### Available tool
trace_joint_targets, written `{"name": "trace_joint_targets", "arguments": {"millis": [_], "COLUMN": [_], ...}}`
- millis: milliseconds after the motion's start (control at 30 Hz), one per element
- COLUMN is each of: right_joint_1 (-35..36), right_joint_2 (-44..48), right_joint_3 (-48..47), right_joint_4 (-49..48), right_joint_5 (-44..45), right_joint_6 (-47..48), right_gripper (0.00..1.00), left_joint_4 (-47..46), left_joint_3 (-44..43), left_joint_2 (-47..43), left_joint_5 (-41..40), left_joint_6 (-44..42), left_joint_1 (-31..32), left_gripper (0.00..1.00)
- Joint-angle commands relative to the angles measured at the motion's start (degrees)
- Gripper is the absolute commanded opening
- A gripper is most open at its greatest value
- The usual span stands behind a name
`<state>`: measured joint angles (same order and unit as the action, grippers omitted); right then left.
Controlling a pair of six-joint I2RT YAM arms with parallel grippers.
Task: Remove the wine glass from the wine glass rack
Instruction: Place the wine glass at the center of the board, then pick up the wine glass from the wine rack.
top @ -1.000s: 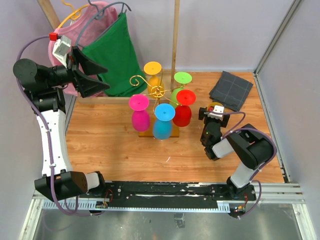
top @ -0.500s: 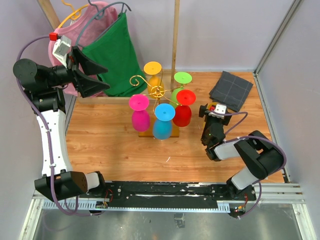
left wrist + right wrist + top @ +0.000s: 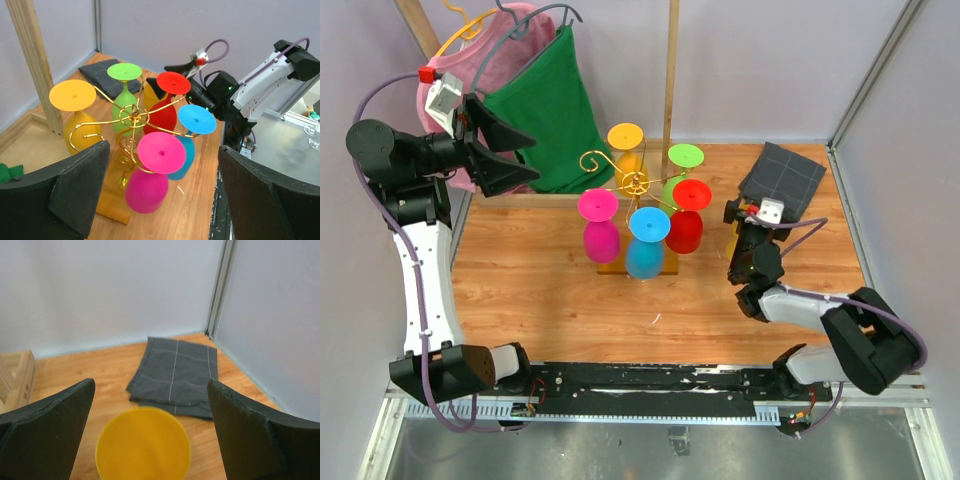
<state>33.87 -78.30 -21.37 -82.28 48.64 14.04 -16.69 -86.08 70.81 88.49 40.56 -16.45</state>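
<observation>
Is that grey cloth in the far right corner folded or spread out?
Folded: the grey cloth shows stacked layers along its near edge.

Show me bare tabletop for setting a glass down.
Widest bare wood: front left, between the left arm and the wine glass rack. Another strip runs between the rack's base and the arm rail. Crowded: back right, where the right claw, yellow glass and grey cloth sit close.

White arm links [image 3: 420, 270], black joints [image 3: 372, 140], purple cables [image 3: 382, 84], black wedge-shaped claw fingers [image 3: 75, 195]
</observation>
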Motion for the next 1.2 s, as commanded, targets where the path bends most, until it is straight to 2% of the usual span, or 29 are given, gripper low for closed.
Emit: {"name": "trace_joint_targets", "arguments": {"millis": [0, 133, 367, 567, 800, 833, 867, 933, 967, 1000, 1167], "right_joint_1": [1.1, -0.4, -11.1, -17.1, -18.2, -18.2, -18.2, -18.3, -18.2, -18.3, -18.3], "right_joint_2": [6.9, 12.8, 21.9, 23.8, 25.1, 25.3, 25.6, 26.2, 26.5, 26.9, 27.7], "right_joint_3": [-6.1, -12.0, -19.0, -24.9, -29.5, -29.9, -30.2, -30.8, -31.0, -31.2, -31.7], "right_joint_4": [4.6, 11.1, 28.6, 38.9, 46.8, 47.4, 48.2, 49.5, 50.1, 50.5, 52.1], "right_joint_5": [-0.8, -2.3, -6.2, -9.1, -10.5, -10.6, -10.6, -10.6, -10.6, -10.7, -10.7], "right_joint_6": [6.2, 10.0, 2.1, -0.3, -1.2, -1.3, -1.4, -1.5, -1.6, -1.6, -2.2], "right_gripper": [0.97, 0.99, 0.99, 0.99, 0.99, 0.99, 0.99, 0.99, 0.99, 0.99, 0.99], "left_joint_4": [-0.8, -0.7, -0.8, -0.8, -0.4, 1.3, 10.1, 37.6, 45.9, 48.4, 46.3], "left_joint_3": [0.8, 0.7, 1.5, 4.4, 9.0, 9.8, 7.8, -0.6, -3.0, -3.0, -0.9], "left_joint_2": [-1.5, -1.1, -1.0, -1.1, -0.9, -1.0, -0.7, 1.6, 2.7, 3.0, 2.9], "left_joint_5": [0.9, -0.2, -2.3, -5.7, -11.8, -13.1, -15.4, -22.0, -24.4, -25.8, -28.0], "left_joint_6": [0.4, 1.4, 1.6, 5.2, 14.3, 14.5, 9.6, -10.2, -15.7, -15.9, -6.3], "left_joint_1": [-0.4, -0.4, -0.3, 2.0, 4.2, 4.2, 4.4, 6.8, 8.5, 9.5, 9.8], "left_gripper": [0.94, 0.94, 0.94, 0.93, 0.90, 0.89, 0.89, 0.87, 0.87, 0.88, 0.87]}}
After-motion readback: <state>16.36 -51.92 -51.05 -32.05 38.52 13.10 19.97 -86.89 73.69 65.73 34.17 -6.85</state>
